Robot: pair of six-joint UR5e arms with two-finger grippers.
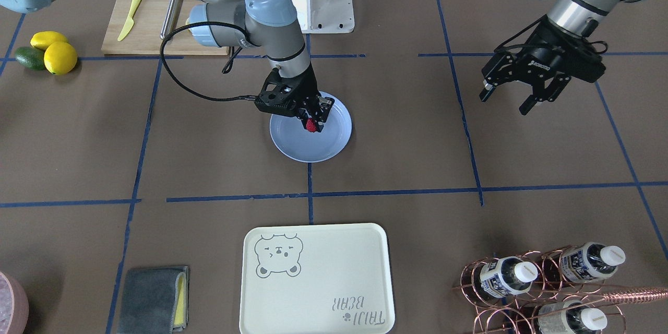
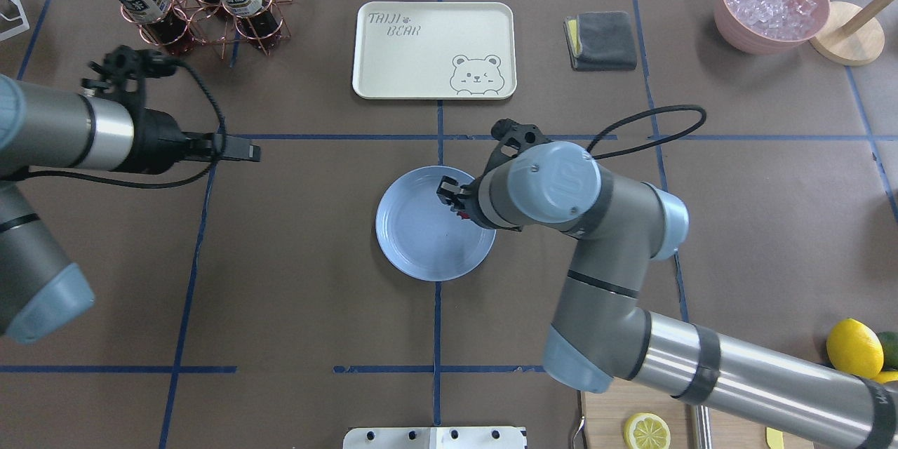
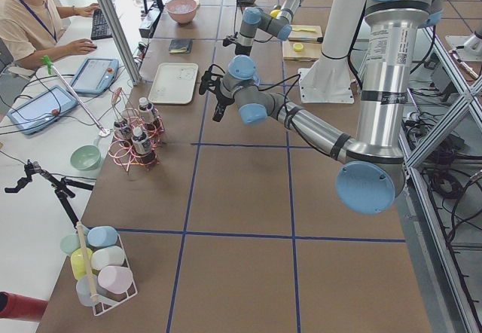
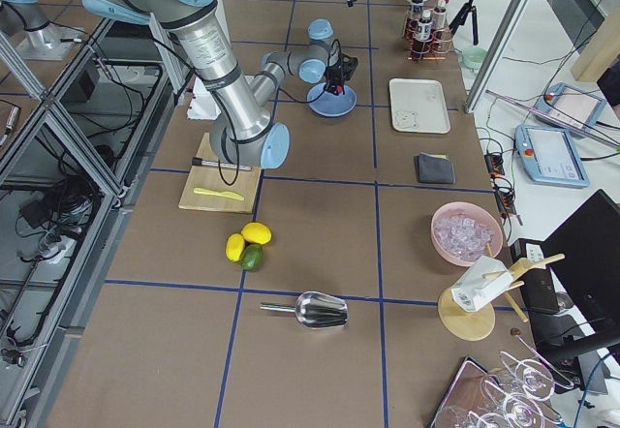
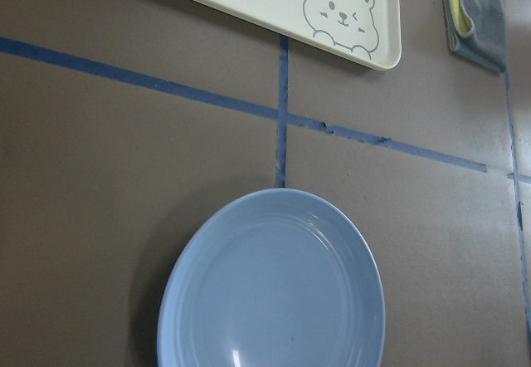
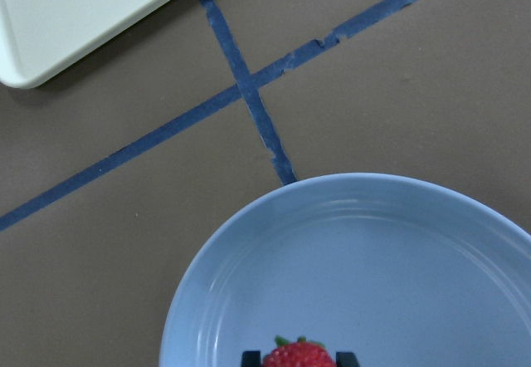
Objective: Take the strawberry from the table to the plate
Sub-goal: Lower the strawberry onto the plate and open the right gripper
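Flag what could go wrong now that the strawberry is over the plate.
1. The strawberry sits in the right end effector over the plate; dropped, it might roll off.
2. Height above the plate is unclear; a high release could make it bounce out.

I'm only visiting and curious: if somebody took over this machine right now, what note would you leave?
Right gripper: shut on the tiny dark-red bumpy strawberry, over the round glossy light-blue plate; contact with it unclear.
Left gripper: open, empty, off to the side above the brown-paper table.
Done: berry picked up, brought to plate.
To do: release it there, withdraw.
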